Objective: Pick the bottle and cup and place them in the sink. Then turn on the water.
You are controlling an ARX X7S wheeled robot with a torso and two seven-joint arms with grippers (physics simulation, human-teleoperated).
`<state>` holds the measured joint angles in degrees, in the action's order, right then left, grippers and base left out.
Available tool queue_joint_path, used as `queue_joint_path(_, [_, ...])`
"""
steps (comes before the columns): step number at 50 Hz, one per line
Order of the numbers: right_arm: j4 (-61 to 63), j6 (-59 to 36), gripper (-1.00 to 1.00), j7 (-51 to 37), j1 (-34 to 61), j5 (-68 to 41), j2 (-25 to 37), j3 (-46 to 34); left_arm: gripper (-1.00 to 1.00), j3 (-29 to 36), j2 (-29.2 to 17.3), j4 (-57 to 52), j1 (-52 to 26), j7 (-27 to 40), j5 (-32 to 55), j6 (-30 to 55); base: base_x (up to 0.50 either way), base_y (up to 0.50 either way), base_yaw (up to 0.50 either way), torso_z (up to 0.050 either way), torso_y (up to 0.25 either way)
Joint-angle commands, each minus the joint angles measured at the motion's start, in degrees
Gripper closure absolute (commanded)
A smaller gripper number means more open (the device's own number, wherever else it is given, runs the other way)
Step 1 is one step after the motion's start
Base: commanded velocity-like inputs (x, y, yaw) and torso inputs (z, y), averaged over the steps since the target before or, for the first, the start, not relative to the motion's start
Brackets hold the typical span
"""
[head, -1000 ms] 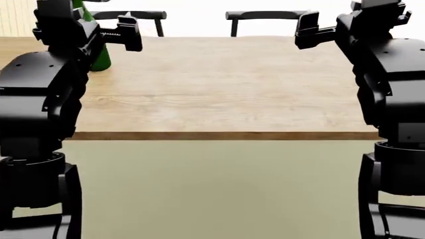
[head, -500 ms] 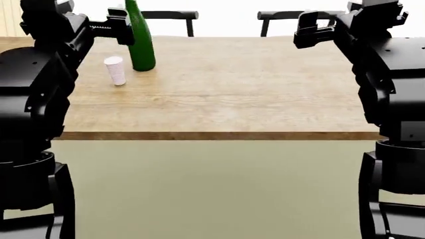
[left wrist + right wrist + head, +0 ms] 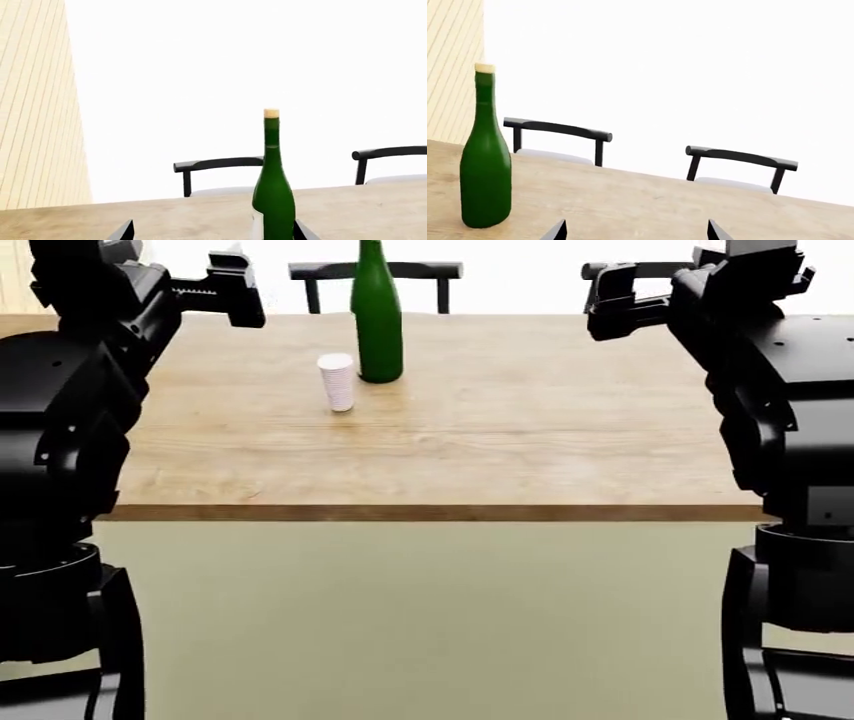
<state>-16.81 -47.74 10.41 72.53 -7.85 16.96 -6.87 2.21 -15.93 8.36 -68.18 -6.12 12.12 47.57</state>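
Right now the bottle (image 3: pixel 376 315) is standing upright on the wooden bench (image 3: pixel 534 430), toward its far side and left of the middle in the head view, with its tan cork showing in both wrist views. The cup (image 3: pixel 336 382) is sitting just beside the bottle, slightly nearer the robot and to its left, apart from it as far as the head view is showing. The left pincer (image 3: pixel 238 292) is hovering above the far left part of the bench, holding nothing; in the left wrist view its two finger tips (image 3: pixel 124 231) are sitting wide apart at the edge of the picture, with the bottle (image 3: pixel 273 190) lined up between them but farther off. The right pincer (image 3: pixel 611 298) is hanging above the far right part of the bench, well apart from both things, and in the right wrist view its tips are likewise spread, gripping nothing. Two black chairs (image 3: pixel 558 131) are standing behind the bench, against a bright white background.
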Motion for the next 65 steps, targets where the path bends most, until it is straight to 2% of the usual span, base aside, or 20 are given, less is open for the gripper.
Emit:
queue_joint_path(1, [0.32, -0.19, -1.00, 0.02, -0.23, -0.41, 0.14, 0.11, -1.00, 0.08, -0.22, -0.43, 0.01, 0.10, 0.34, 0.65, 0.00, 0.50, 0.00, 0.000, 0.000])
queue_joint_path(12, [-0.31, 0.00, -1.00, -0.24, 0.08, -0.45, 0.03, -0.06, -1.00, 0.05, -0.29, -0.08, 0.31, -0.08, 0.75, 0.25, 0.00, 0.49, 0.00, 0.000, 0.000])
queue_joint_path(21, [-0.68, 0.04, -1.00, -0.53, -0.32, -1.01, 0.00, 0.71, -1.00, 0.32, -0.06, 0.58, 0.05, 0.02, 0.83, -0.20, 0.03, 0.05, 0.00, 0.000, 0.000])
queue_joint_path(65, [-0.74, -0.02, -1.00, -0.82, -0.56, -2.09, 0.22, 0.76, -1.00, 0.06, -0.20, 0.69, -0.63, 0.81, 2.10, 0.85, 0.50, 0.00, 0.00, 0.000, 0.001])
